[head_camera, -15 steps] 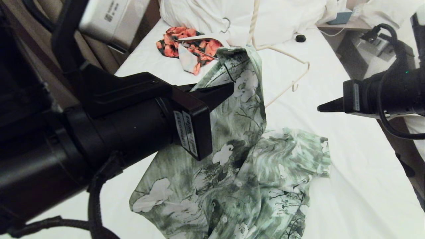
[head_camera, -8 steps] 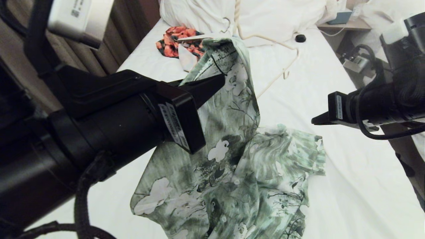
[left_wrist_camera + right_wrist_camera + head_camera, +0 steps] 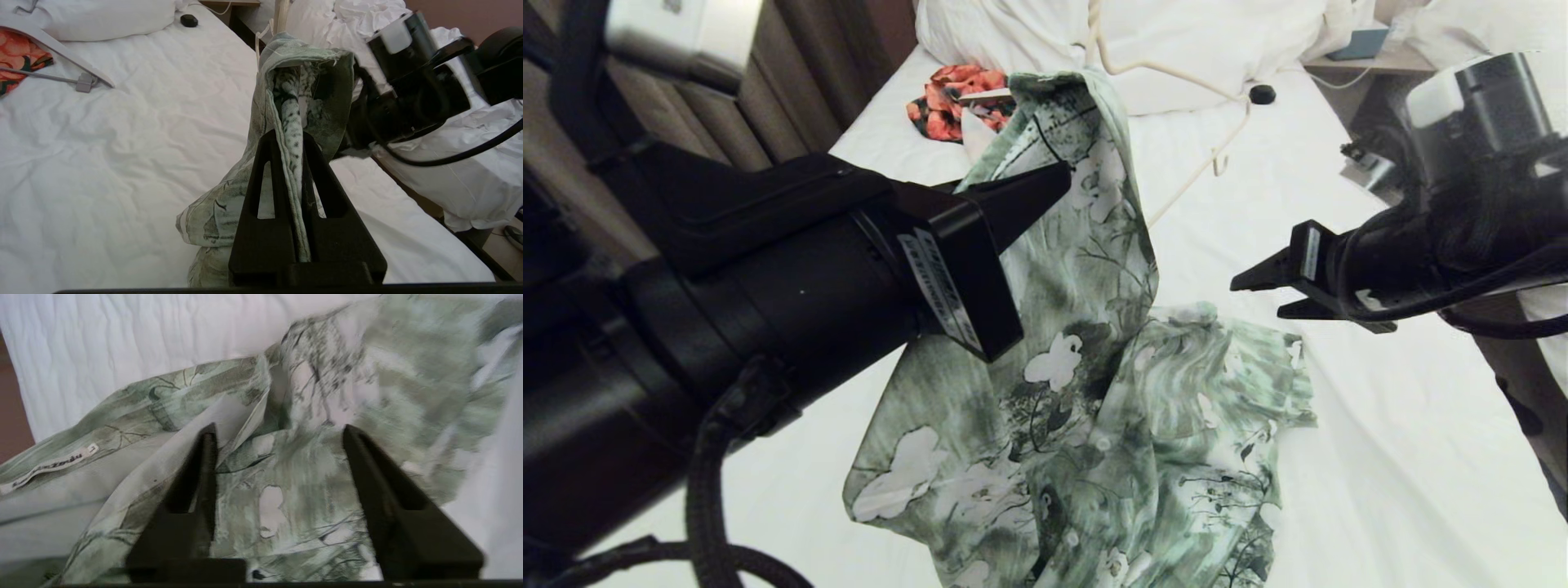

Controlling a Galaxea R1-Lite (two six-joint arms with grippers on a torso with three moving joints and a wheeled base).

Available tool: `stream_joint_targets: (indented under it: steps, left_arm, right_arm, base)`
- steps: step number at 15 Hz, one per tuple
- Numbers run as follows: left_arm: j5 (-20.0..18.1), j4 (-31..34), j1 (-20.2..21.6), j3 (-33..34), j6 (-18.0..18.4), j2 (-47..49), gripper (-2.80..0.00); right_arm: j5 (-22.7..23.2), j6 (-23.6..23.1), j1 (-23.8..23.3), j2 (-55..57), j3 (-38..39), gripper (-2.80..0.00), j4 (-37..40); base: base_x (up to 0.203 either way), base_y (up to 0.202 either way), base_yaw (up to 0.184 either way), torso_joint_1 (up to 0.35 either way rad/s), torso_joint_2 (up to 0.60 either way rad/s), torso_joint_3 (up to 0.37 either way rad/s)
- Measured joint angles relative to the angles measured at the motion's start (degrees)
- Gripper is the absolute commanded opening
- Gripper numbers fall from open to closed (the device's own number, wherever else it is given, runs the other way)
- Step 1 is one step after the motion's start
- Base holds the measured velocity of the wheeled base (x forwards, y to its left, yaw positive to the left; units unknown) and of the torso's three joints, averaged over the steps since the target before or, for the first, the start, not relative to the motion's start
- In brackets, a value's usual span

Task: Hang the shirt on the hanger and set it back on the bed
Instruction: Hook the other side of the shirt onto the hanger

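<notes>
Two grippers are seen over the bed (image 3: 1380,457). The shirt (image 3: 1111,408) is pinched in the left gripper (image 3: 291,141) and lifted, its lower part lying on the sheet, the hanger (image 3: 1176,77) raised through its top. The right gripper (image 3: 1254,296) is held apart, empty, beside the shirt.

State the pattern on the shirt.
The shirt has a green-and-white blurred floral print, clearest in the head view.

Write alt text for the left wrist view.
The left gripper is clamped on a raised fold of the green floral shirt, lifting it above the white bed. The right gripper's arm sits just behind the shirt; an orange-red garment and wide white hanger lie near the pillows.
</notes>
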Motion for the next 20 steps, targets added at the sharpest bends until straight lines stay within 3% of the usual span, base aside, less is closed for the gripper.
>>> stream_joint_targets:
  steps: [5, 11, 16, 20]
  left_arm:
    - [0.3, 0.1, 0.0, -0.5, 0.2, -0.1, -2.80]
    - [0.2, 0.1, 0.0, -0.7, 0.3, -0.3, -2.80]
    - [0.3, 0.2, 0.0, -0.8, 0.3, -0.3, -2.80]
    - [0.3, 0.2, 0.0, -0.7, 0.3, -0.3, -2.80]
  right_arm:
    - [-0.1, 1.8, 2.7, 2.9, -0.4, 0.00, -6.2]
    - [0.0, 2.8, 4.8, 3.8, -0.3, 0.00, -7.3]
    - [-0.3, 4.5, 6.4, 5.3, 1.7, 0.00, -16.8]
    - [-0.5, 4.4, 7.2, 5.9, 2.6, 0.00, -16.8]
  base:
    - [0.000, 0.000, 0.000, 0.000, 0.00, 0.000]
    - [0.000, 0.000, 0.000, 0.000, 0.00, 0.000]
    - [0.000, 0.000, 0.000, 0.000, 0.00, 0.000]
    - [0.000, 0.000, 0.000, 0.000, 0.00, 0.000]
